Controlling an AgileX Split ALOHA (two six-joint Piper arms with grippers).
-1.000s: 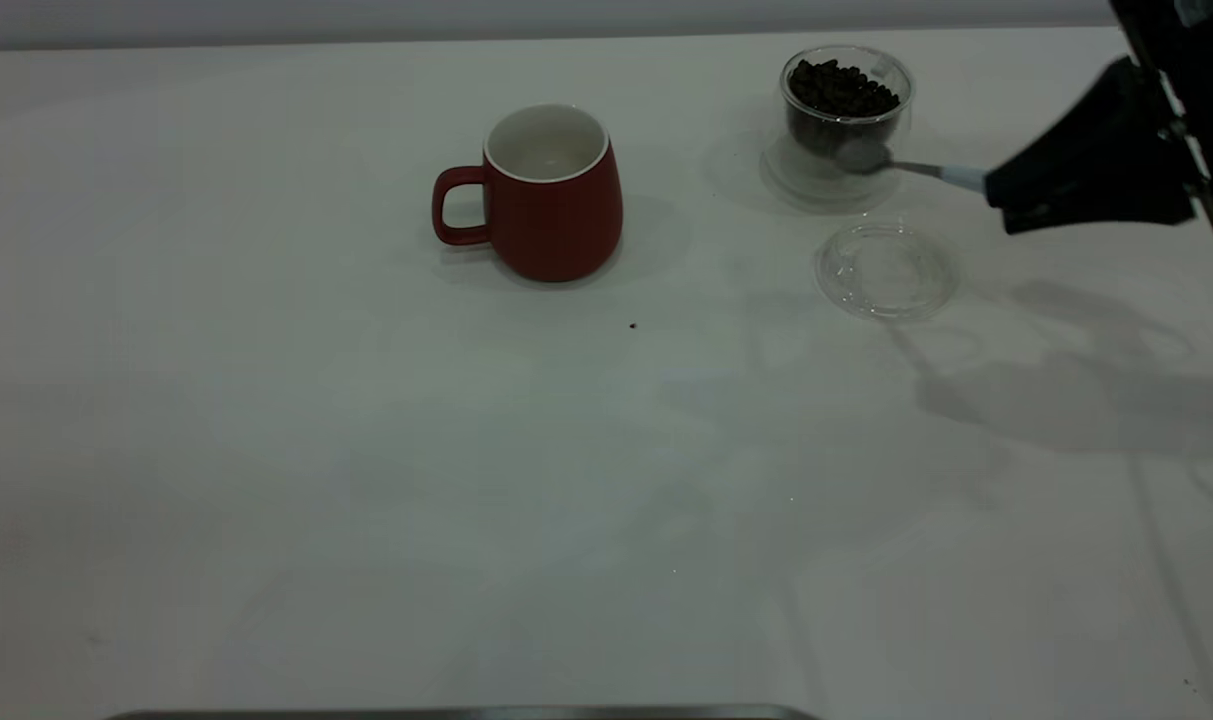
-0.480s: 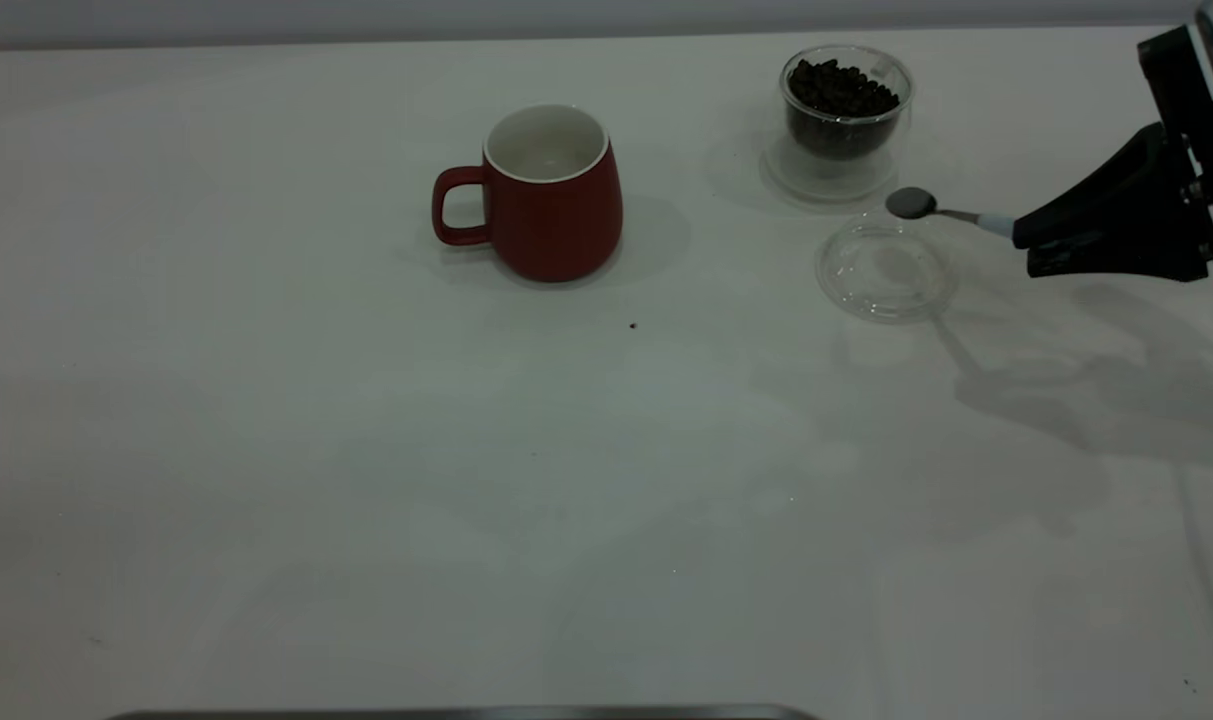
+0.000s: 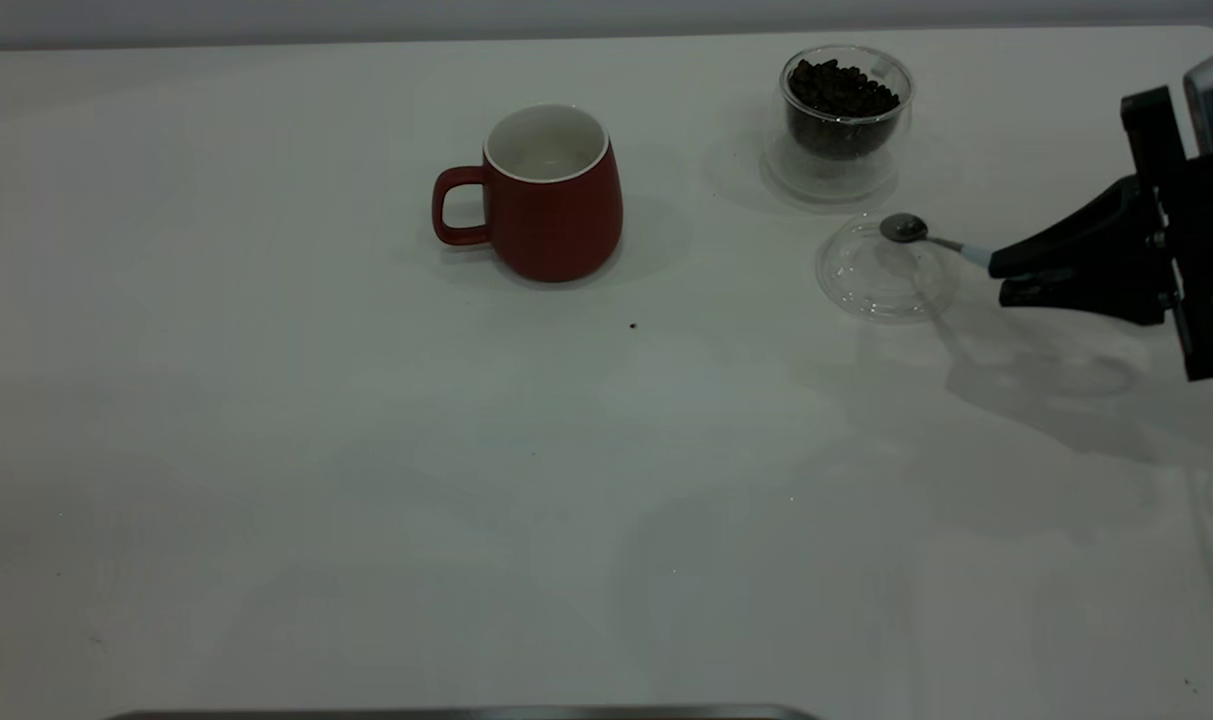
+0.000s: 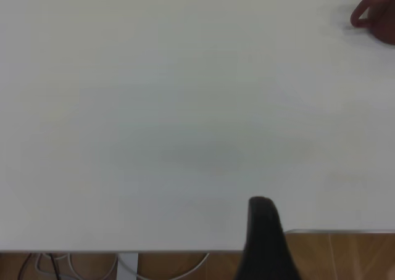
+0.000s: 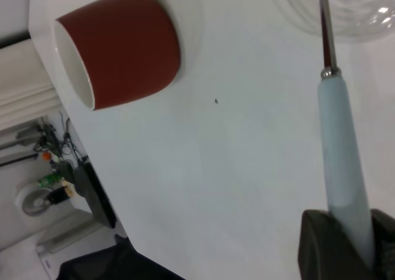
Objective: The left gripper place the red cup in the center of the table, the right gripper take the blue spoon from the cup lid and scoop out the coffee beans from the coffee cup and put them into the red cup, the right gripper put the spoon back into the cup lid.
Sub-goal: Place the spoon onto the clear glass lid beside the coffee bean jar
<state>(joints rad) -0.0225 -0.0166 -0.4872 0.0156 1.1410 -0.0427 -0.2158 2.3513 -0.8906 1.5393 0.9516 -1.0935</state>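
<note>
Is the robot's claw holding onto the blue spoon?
Touching. In the right wrist view the blue spoon has its pale handle clamped in the right gripper. In the exterior view the handle runs straight into the claw's tip.

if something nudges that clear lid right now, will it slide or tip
Probably slide: the cup lid lies flat and low on the smooth table, so tipping looks unlikely. It seems thin and light, so a small knock from the blue spoon in the right gripper could shift it.
</note>
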